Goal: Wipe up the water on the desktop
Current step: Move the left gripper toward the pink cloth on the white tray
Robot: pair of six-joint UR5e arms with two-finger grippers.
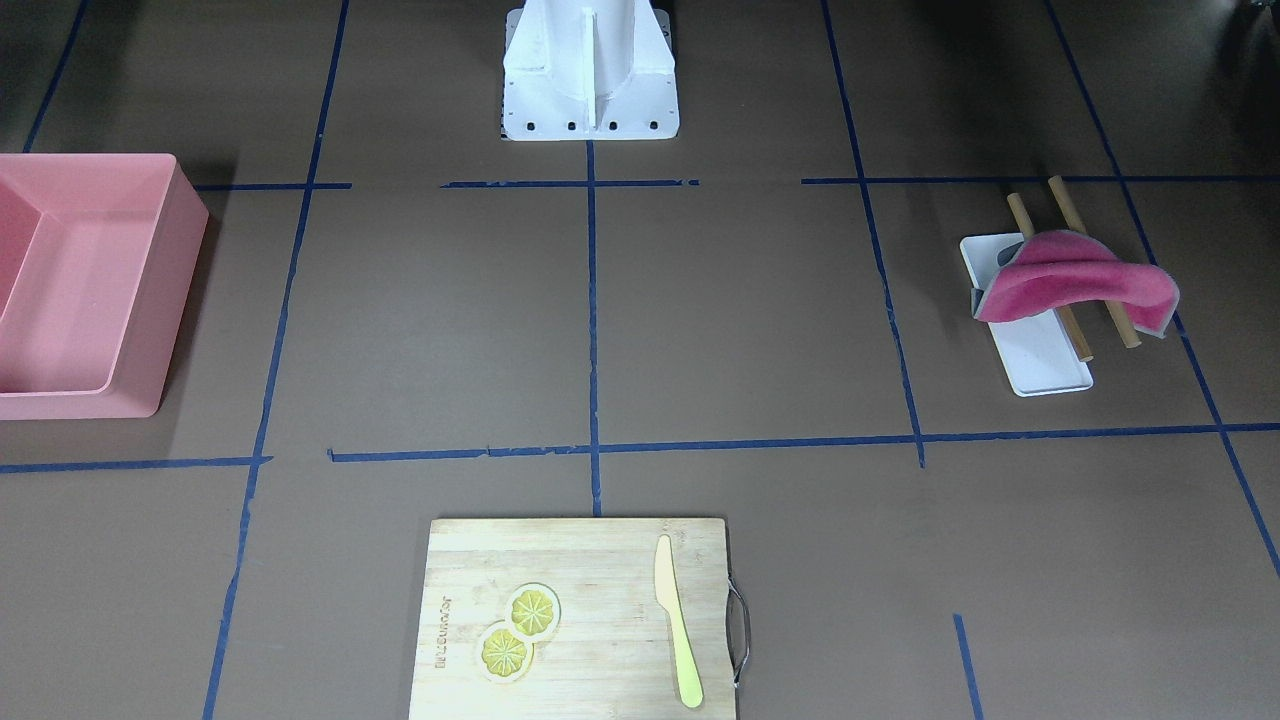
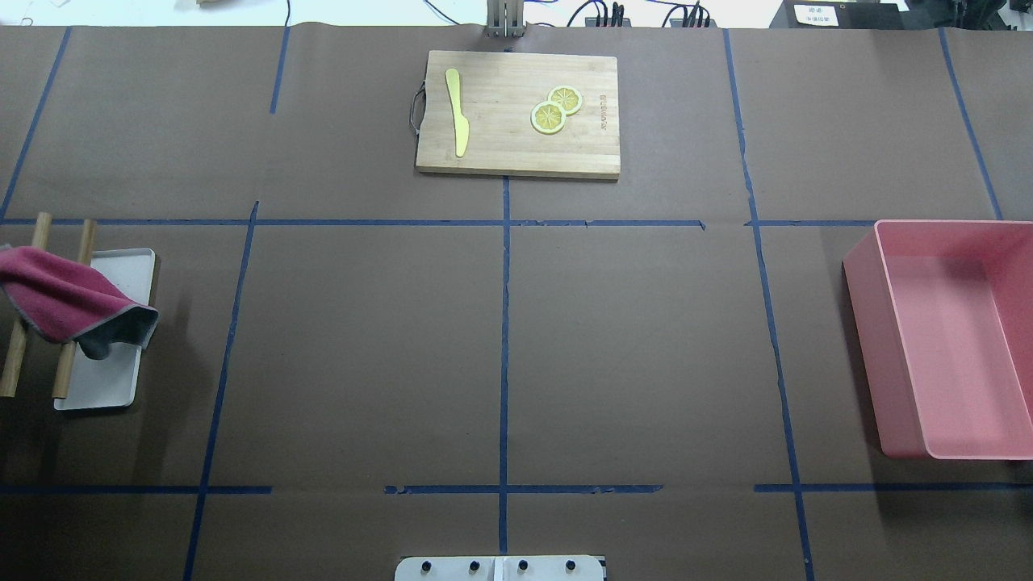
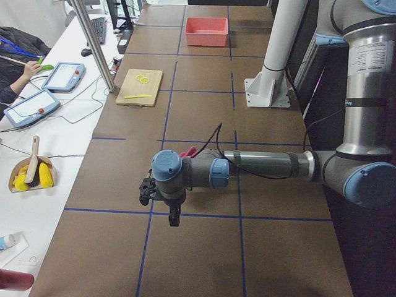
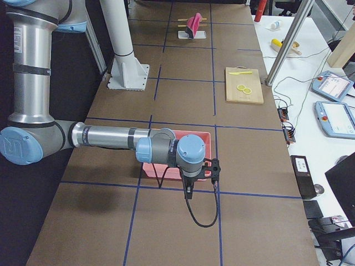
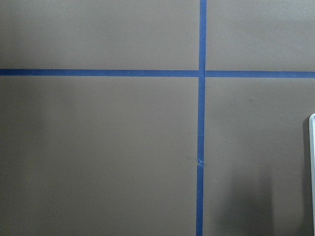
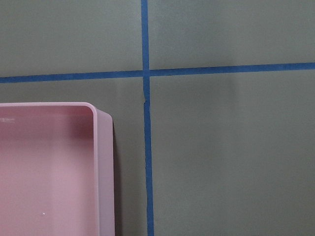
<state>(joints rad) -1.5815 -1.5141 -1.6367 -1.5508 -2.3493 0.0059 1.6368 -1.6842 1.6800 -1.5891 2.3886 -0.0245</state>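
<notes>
Brown taped surface (image 2: 363,347) fills the overhead view; crimson cloth (image 2: 64,303) drapes over rods (image 2: 62,375) at 9 o'clock. Left tool (image 3: 175,216) and right tool (image 4: 188,191): jaw opening cannot be told

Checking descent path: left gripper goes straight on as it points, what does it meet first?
Likely the bare desktop: the left gripper points down, and its wrist view shows that surface and blue tape lines, the white tray only at the frame's edge.
</notes>
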